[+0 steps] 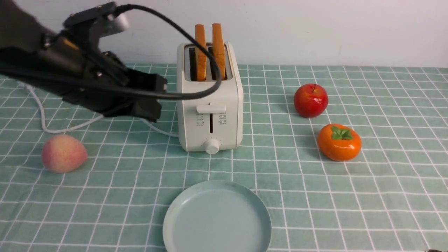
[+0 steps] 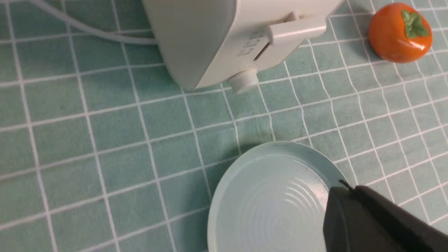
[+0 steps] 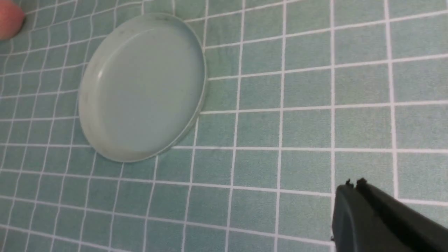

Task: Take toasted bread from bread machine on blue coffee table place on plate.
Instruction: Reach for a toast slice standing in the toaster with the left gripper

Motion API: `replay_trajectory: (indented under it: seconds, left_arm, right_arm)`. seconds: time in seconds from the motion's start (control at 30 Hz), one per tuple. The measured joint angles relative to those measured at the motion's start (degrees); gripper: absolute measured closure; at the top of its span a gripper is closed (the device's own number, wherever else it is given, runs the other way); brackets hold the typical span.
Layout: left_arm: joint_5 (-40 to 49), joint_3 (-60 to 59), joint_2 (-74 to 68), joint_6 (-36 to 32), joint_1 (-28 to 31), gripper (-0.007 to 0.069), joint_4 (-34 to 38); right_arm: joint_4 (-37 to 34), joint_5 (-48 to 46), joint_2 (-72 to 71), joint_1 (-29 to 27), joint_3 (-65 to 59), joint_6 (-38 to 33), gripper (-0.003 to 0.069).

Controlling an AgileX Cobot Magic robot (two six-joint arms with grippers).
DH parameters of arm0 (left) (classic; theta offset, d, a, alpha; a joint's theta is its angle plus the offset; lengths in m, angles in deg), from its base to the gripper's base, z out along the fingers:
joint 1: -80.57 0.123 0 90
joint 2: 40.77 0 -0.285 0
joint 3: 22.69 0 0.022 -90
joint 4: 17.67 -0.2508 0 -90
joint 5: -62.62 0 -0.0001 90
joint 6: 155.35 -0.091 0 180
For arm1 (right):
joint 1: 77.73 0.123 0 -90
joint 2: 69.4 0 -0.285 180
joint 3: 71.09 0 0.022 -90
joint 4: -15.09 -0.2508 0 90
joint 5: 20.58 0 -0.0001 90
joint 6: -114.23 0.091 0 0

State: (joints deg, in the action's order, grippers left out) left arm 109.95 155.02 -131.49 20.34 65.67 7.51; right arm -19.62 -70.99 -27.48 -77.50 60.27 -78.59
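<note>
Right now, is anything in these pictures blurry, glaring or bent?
Front view: soft, even light; the apple carries a small white glint and a faint shadow on its left. Left wrist view: ringed reflections on the plate; grid lines on the blue coffee table bow. Right wrist view: the lines curve, and the peach, cut off by the frame, looks blurred.

Soft, even, bright light fills all three views. In the front view the apple and persimmon cast faint shadows to their left, and the apple shows small glare spots. The plate carries ringed reflections in the left wrist view. The blue coffee table has white lines that bow near the right wrist view's edges.
</note>
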Motion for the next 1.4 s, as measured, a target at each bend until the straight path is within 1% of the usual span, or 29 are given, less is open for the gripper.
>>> replay_trajectory:
  seconds: [0.07,0.13,0.2,0.27,0.4,0.43,0.5,0.53,0.57,0.63,0.7,0.77,0.87,0.97,1.0,1.07,1.1,1.13,1.17,1.2,1.27,1.33,1.4]
  left_arm:
    - [-0.65,5.91,-4.52,0.21,-0.85,0.0638,-1.39]
    - [-3.76,10.48,-7.36,0.21,-0.85,0.0638,-1.54]
    - [-5.32,11.74,-8.52,0.21,-0.85,0.0635,-1.54]
    - [-9.91,14.53,-11.07,0.21,-0.85,0.0595,-1.48]
    - [-17.36,16.78,-15.18,0.21,-0.85,0.0429,0.05]
    - [-19.78,17.02,-16.92,0.21,-0.85,0.0351,0.86]
    - [-21.32,17.08,-18.16,0.21,-0.85,0.0295,1.58]
    - [-22.91,17.08,-20.15,0.21,-0.91,0.0212,2.79]
    - [-23.32,17.08,-20.41,0.21,-0.91,0.0203,2.94]
    - [-26.00,17.08,-23.36,-0.88,-1.33,0.0095,4.16]
    - [-27.46,17.08,-24.67,-1.96,-1.78,0.0053,4.70]
    - [-28.61,17.08,-25.50,-3.21,-2.37,0.0036,5.04]
    - [-30.34,17.08,-26.20,-5.04,-3.05,0.0041,5.37]
    - [-33.44,17.08,-27.47,-6.73,-3.48,0.0102,5.64]
    - [-33.77,17.08,-27.55,-6.82,-3.48,0.0108,5.64]
    - [-34.95,17.08,-28.69,-6.97,-3.52,0.0237,5.70]
    - [-34.95,17.08,-28.75,-6.97,-3.52,0.0251,5.70]
    - [-34.95,17.08,-29.30,-6.97,-3.52,0.0384,5.70]
    - [-34.95,17.08,-29.35,-7.03,-3.52,0.0476,5.63]
    - [-34.87,17.08,-29.18,-7.11,-3.52,0.0539,5.49]
    - [-34.62,17.08,-28.90,-7.11,-3.52,0.0555,5.44]
    - [-33.30,17.08,-26.60,-7.11,-3.52,0.0533,5.18]
    - [-32.01,17.03,-24.28,-7.11,-3.52,0.0532,4.93]
  right_arm:
    - [-2.60,-0.07,-0.05,0.00,0.05,-4.23,0.0674]
    - [-3.31,-0.07,-0.05,0.00,0.05,-5.90,0.0671]
    - [-3.54,-0.07,-0.05,0.00,0.05,-6.21,0.0671]
    - [-3.66,0.24,-0.05,0.00,0.05,-6.62,0.0669]
    - [-4.10,1.58,-0.05,0.00,0.05,-6.80,0.0667]
    - [-4.23,1.87,-0.05,0.00,0.05,-6.80,0.0667]
    - [-4.31,1.92,-0.05,0.00,0.05,-6.80,0.0667]
    - [-4.36,2.13,-0.05,0.00,0.05,-6.80,0.0667]
    - [-4.36,2.13,-0.05,0.00,0.05,-6.80,0.0667]
    - [-4.50,2.38,-0.05,0.00,0.05,-6.80,0.0666]
    - [-4.50,2.49,-0.05,0.00,0.05,-6.80,0.0664]
    - [-4.52,2.49,-0.05,0.00,0.05,-6.80,0.0662]
    - [-4.57,2.49,-0.05,0.00,0.05,-6.80,0.0661]
    - [-4.64,2.49,-0.05,0.00,0.05,-6.85,0.0659]
    - [-4.64,2.49,-0.05,0.00,0.05,-6.85,0.0659]
    - [-4.71,2.19,-0.05,0.00,0.05,-6.85,0.0657]
    - [-4.71,2.17,-0.05,0.00,0.05,-6.85,0.0657]
    - [-4.71,1.59,-0.05,0.00,0.05,-6.85,0.0657]
    - [-4.71,1.40,-0.05,0.00,0.05,-6.85,0.0656]
    - [-4.71,1.03,-0.05,0.00,0.05,-6.85,0.0655]
    - [-4.71,0.82,-0.05,0.00,0.05,-6.85,0.0654]
    - [-4.71,-0.02,-0.05,0.00,0.05,-6.85,0.0653]
    - [-4.71,-0.44,-0.05,0.00,0.05,-6.85,0.0651]
